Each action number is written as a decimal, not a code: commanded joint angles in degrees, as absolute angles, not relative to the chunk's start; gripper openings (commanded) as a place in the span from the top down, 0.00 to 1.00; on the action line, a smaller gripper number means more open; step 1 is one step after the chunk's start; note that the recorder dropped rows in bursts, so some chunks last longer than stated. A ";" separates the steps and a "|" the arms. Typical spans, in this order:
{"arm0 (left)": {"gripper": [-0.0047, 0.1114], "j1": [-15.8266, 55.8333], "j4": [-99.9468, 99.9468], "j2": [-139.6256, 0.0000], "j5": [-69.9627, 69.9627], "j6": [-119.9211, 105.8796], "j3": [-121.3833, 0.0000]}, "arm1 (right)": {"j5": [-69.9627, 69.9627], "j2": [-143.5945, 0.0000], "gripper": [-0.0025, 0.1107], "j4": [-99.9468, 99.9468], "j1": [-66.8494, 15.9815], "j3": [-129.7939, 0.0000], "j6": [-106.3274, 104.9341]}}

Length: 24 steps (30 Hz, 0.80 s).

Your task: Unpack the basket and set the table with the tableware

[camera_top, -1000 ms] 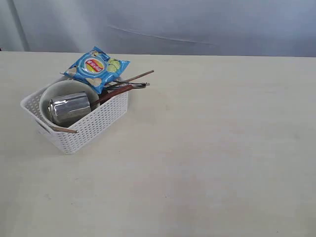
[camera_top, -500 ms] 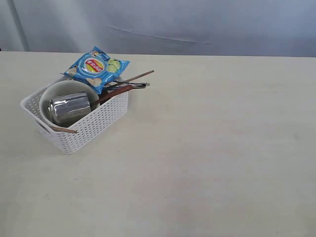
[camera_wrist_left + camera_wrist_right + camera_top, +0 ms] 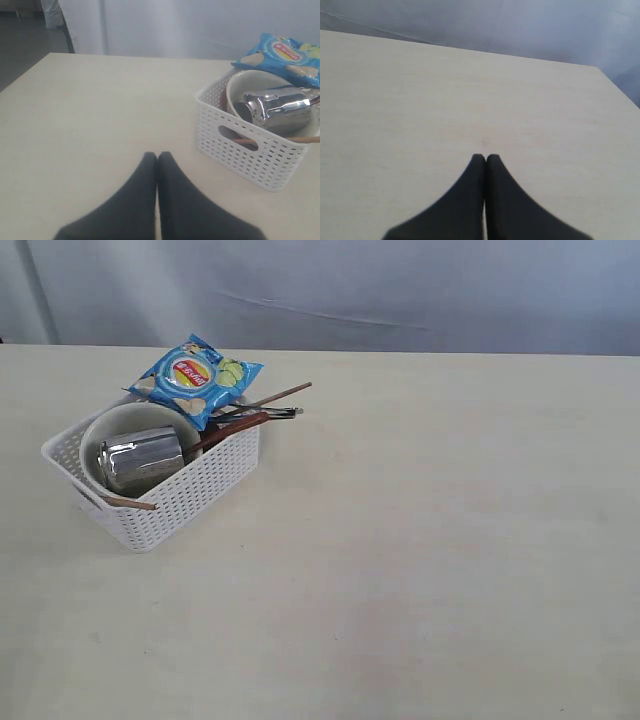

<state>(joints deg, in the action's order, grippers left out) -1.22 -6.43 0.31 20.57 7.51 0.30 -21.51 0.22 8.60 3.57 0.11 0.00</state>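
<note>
The basket (image 3: 190, 495) sits on the left part of the table (image 3: 430, 540), fully loaded. A cream bowl (image 3: 120, 421) lies inside it with the steel cup (image 3: 140, 460) on its side in the bowl. The dark red spoon (image 3: 235, 428) and the chopsticks (image 3: 285, 395) stick out over the far rim, beside a blue chip bag (image 3: 195, 378) that leans on the basket's back corner.

Compared with a second ago, nothing in the exterior view has shifted, so unpacking has not yet begun. Neither arm shows in that view.

The left gripper (image 3: 157, 157) is pinched closed on nothing, hovering over bare table near the basket's handle side. The right gripper (image 3: 485, 159) is likewise closed and empty over open table. The left one looks better placed for the first pick.
</note>
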 commanded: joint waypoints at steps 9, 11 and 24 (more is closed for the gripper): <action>0.96 -1.25 -5.95 0.00 20.00 7.30 0.00 | -17.58 0.00 0.98 12.66 3.90 0.00 -1.77; 0.96 -1.25 -5.95 0.00 20.00 7.30 0.00 | -13.22 0.00 0.98 13.07 3.90 0.00 -1.77; 0.96 -1.25 -5.95 0.00 20.00 7.30 0.00 | 21.30 0.00 0.98 3.62 3.90 0.00 13.12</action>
